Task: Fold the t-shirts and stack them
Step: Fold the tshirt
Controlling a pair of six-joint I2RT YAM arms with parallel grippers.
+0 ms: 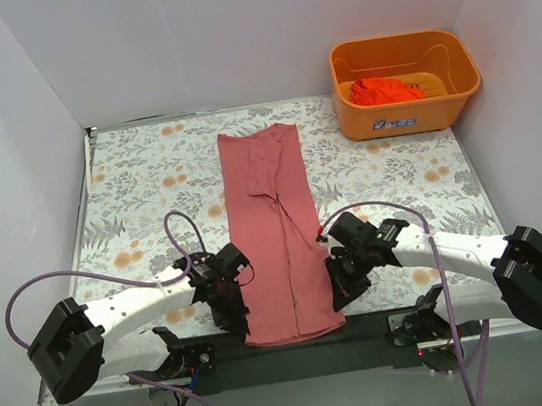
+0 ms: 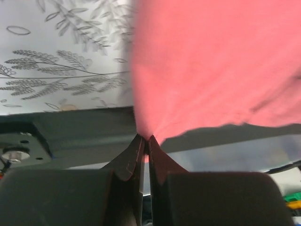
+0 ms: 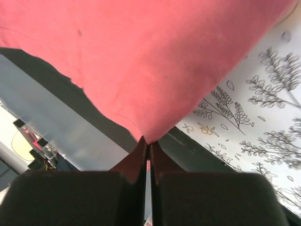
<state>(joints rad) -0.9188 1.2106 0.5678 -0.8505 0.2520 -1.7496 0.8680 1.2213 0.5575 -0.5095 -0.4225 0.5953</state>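
Pink-red t-shirt [image 1: 275,233] check: where is it on the floral mat [image 1: 148,190] right now, and what are the arms doing? (mika)

ok so going from the mat's left side: the left gripper [image 1: 237,317] is down at the mat's near edge, just left of centre. Its wrist cam shows the fingers [image 2: 134,157] pinched tight together, with the near-left corner of the pink-red t-shirt caught between the tips. Closed on cloth for sure. (dov)

And the shirt itself? (mika)

It runs down the middle of the mat as one long narrow strip, sides folded in, collar end toward the mat's far edge. The hem end hangs slightly past the mat's near edge onto the black strip [image 1: 370,335] there. (dov)

Right side? (mika)

Mirror image, basically. The right gripper [image 1: 339,294] sits at the mat's near edge just right of centre. On its wrist cam the fingers [image 3: 136,160] are pressed shut, and the shirt's near-right corner comes to a point right at the tips. Past that, an orange basket [image 1: 400,40] stands at the mat's far right corner, with the orange-red t-shirt [image 1: 386,89] bunched up inside it. Well apart from both arms. (dov)
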